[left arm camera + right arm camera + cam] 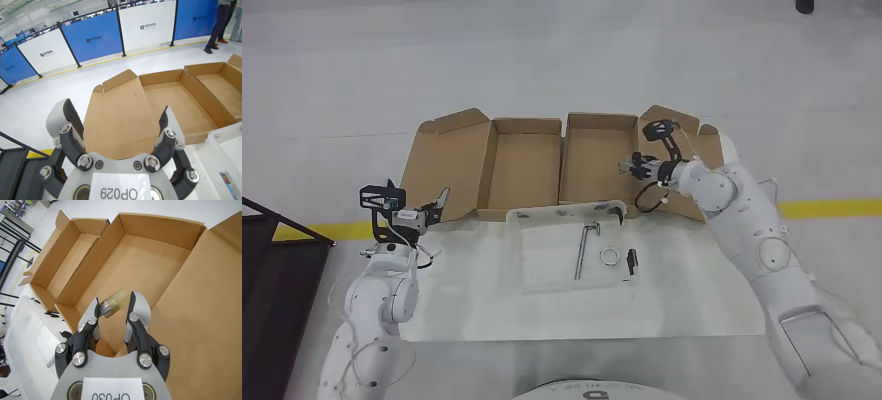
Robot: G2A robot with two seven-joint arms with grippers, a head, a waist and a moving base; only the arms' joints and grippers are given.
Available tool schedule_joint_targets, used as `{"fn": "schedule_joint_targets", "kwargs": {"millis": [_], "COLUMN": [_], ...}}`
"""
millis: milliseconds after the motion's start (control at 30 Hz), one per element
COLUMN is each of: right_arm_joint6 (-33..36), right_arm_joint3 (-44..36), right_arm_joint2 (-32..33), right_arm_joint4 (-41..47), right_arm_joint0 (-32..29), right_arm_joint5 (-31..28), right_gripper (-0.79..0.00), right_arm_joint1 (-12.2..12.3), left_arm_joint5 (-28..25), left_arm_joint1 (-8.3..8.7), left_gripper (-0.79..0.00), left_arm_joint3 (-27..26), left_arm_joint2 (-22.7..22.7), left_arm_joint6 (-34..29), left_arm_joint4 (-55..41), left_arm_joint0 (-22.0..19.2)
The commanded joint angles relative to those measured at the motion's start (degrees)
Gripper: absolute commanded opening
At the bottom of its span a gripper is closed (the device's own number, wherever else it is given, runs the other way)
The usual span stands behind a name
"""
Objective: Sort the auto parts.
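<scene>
R tool (115, 298) is closed on a small round part (113, 303) w/ a see-through yellow cap & a shiny metal end. The part sits tilted btw the two fingers: metal end on one finger, cap end by the other. Tool & part hang in the air just behind the clear tray (547, 262), over the R box (592, 170), on the side far from the L box (527, 170).

Both brown boxes are open, side by side & touching, right behind the tray. Their floors look bare.

L tool (116, 106) is open wide w/ nothing in it. It sits off to the left of the tray, by the flat flap of the L box.

In the tray, on its right half, lie 3 more parts. There is a long thin metal rod (586, 250), then a ring (610, 256) just right of it, then a small black piece (631, 261) near the tray's right wall.

The tray rests on the white tabletop (492, 300).
</scene>
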Motion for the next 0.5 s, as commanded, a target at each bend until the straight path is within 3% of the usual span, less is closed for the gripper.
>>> {"fn": "schedule_joint_targets", "kwargs": {"millis": [0,133,233,333,367,400,433,467], "right_arm_joint6": [-0.5,-0.9,-1.0,-1.1,-1.2,-1.4,-1.5,-1.7], "right_arm_joint3": [0.8,2.1,3.0,3.5,3.5,3.4,3.1,2.9], "right_arm_joint2": [-0.8,-1.8,-2.3,-2.8,-2.8,-2.8,-2.7,-2.6], "right_arm_joint4": [-0.4,-0.9,-1.0,-1.2,-1.3,-1.4,-1.5,-1.5], "right_arm_joint0": [0.6,1.4,2.0,2.4,2.4,2.5,2.4,2.4], "right_arm_joint5": [0.1,0.2,0.2,-0.6,-0.8,-1.0,-1.3,-1.5], "right_gripper": [-0.727,-0.659,-0.650,-0.536,-0.449,-0.308,0.000,0.000], "right_arm_joint1": [-0.2,-0.6,-0.9,-1.0,-1.0,-1.0,-1.0,-0.9], "left_arm_joint5": [0.0,0.0,0.0,0.0,0.0,0.0,0.0,0.0], "left_arm_joint1": [0.00,0.00,0.00,0.00,0.00,0.00,0.00,0.00], "left_gripper": [0.000,0.000,0.000,0.000,0.000,0.000,0.000,0.000], "left_arm_joint3": [0.0,0.0,0.0,0.0,0.0,0.0,0.0,0.0], "left_arm_joint2": [0.0,0.0,0.0,0.0,0.0,0.0,0.0,0.0], "left_arm_joint6": [0.0,0.0,0.0,0.0,0.0,0.0,0.0,0.0], "left_arm_joint4": [0.0,0.0,0.0,0.0,0.0,0.0,0.0,0.0], "left_arm_joint0": [0.0,0.0,0.0,0.0,0.0,0.0,0.0,0.0]}}
